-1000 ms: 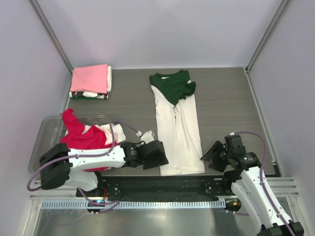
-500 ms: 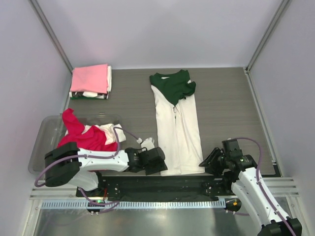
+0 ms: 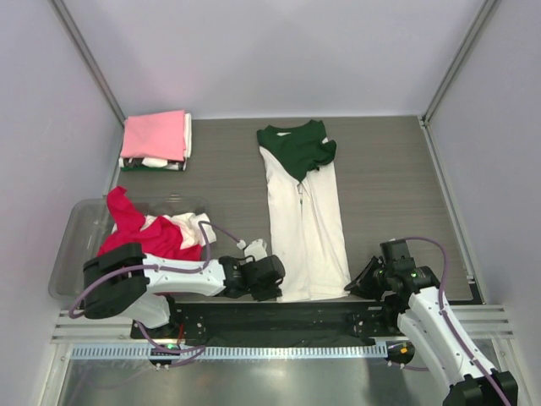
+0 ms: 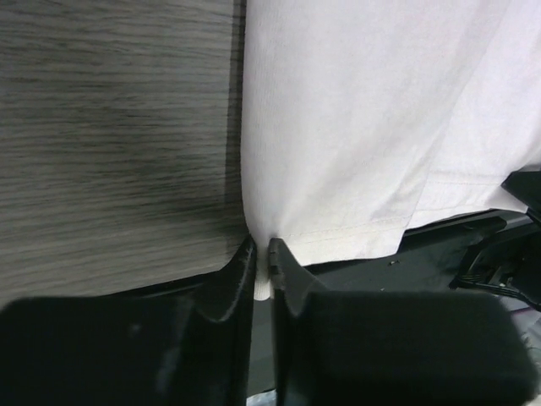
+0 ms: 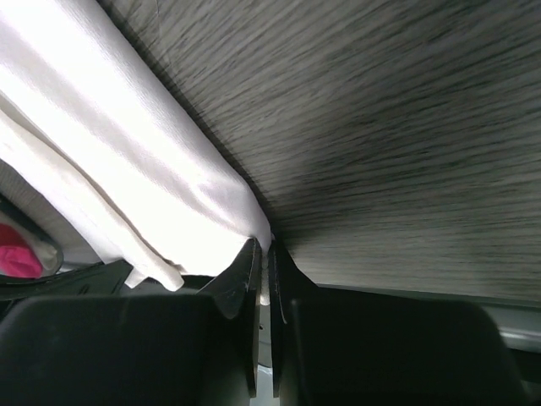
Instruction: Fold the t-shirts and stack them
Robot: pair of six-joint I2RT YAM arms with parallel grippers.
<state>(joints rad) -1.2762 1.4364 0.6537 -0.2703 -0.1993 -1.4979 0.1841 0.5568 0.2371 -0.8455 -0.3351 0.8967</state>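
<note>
Now the cream-white t-shirt (image 3: 304, 228) is lying lengthwise down the middle of the counter (image 3: 389, 169), folded narrow, with dark green cloth (image 3: 296, 148) at its far end; the left fingers (image 4: 230, 283) are pinching its near-left hem corner; the right fingers (image 5: 239, 279) are pinching the near-right one; both should be lifting together, level and slow, carrying the hem toward the collar, keeping the edges squared.

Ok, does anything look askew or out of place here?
Mostly tidy. The dark green cloth at the far end of the cream t-shirt is bunched and juts right; the red t-shirt lies crumpled in the clear bin.
</note>
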